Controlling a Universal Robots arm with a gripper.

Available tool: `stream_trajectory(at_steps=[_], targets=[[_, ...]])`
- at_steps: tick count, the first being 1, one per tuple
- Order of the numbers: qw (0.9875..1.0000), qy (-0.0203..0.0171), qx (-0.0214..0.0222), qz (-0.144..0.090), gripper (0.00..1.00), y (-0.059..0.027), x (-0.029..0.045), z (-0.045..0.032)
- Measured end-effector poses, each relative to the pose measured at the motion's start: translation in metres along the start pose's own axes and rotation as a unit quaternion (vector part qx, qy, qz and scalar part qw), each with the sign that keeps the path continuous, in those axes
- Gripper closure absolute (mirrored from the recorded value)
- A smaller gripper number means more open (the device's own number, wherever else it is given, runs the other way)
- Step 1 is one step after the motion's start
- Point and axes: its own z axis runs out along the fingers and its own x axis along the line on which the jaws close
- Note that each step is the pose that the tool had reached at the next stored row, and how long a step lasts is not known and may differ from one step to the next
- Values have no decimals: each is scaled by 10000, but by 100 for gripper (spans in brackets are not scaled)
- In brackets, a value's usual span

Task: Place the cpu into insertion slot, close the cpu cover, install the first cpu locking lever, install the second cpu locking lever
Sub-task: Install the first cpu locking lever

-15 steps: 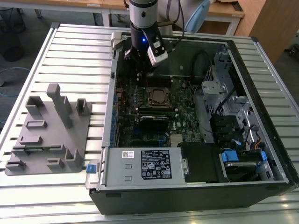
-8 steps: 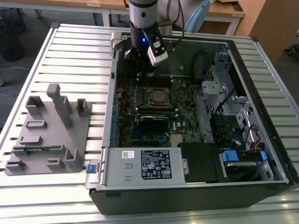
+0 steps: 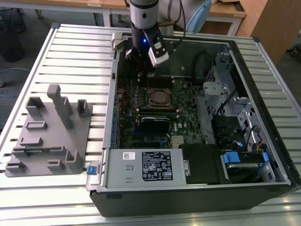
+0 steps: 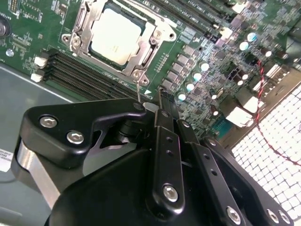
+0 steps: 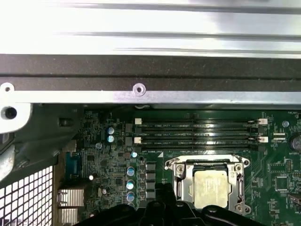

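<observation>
The cpu lies flat in the insertion slot, just ahead of the hand's fingertips and lower than them. The cpu cover is down around it, its silver frame ringing the chip on all sides.

The hand hangs low over the motherboard inside the computer case, which lies open on the bench. Its fingers look drawn together with nothing between them.

A thin wire locking lever stands up from the socket corner nearest the hand, right beside the fingertips. Whether they touch cannot be told.

Judgement: placing and cover-closing look done, and the lever stage is in hand. First or second lever is unclear.

The lever move calls for firm contact on a very thin wire. It needs a push down and slightly sideways to seat the wire under its catch, without slipping onto the cover or the nearby board parts.
</observation>
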Motion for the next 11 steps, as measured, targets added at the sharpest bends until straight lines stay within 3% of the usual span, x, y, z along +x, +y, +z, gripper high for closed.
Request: stream_trajectory(at_steps=[4, 11], targets=[[10000, -12, -54, 3, 89, 0, 4, 0], [10000, -63, -58, 0, 89, -2, 84, -6]])
